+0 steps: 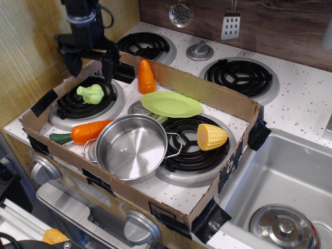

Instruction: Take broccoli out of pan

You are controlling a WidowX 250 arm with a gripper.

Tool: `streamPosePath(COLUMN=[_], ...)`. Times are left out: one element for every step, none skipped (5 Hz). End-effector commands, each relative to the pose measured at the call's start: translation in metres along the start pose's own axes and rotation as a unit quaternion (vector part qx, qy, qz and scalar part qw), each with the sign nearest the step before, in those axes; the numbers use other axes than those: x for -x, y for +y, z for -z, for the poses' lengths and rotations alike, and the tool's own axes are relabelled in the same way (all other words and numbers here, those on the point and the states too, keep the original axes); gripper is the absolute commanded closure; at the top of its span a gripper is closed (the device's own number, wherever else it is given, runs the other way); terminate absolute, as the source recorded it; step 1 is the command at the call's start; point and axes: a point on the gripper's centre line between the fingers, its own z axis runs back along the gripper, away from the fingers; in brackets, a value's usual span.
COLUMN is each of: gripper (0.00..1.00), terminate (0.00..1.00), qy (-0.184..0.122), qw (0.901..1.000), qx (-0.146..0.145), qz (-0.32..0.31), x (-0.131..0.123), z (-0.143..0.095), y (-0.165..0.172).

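Note:
The pale-green broccoli (91, 93) lies on the front-left burner inside the cardboard tray, apart from the pan. The shiny steel pan (130, 146) stands empty at the front of the tray, its loop handles at left and right. My gripper (89, 61) hangs above and behind the broccoli, open and empty, with its dark fingers (108, 65) spread wide and clear of the toy.
A cardboard tray wall (207, 96) rings the stove's front burners. Inside lie a carrot (89, 131), an upright orange carrot (146, 77), a lime-green plate (171, 104) and a corn cob (211, 136). A sink (280, 176) with a lid is at the right.

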Motion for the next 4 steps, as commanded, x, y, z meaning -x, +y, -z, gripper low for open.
streamPosePath(gripper=[0.0, 0.0, 0.0, 0.0], terminate=[0.0, 0.0, 0.0, 0.0], qy=[-0.069, -0.087, -0.087, -0.087], qw=[0.9975, 0.9953, 0.9953, 0.9953], qx=[0.014, 0.041, 0.041, 0.041], qz=[-0.006, 0.009, 0.009, 0.009], x=[-0.03, -0.04, -0.04, -0.04], z=[-0.063, -0.068, -0.068, -0.068], y=[-0.015, -0.033, -0.033, -0.033])
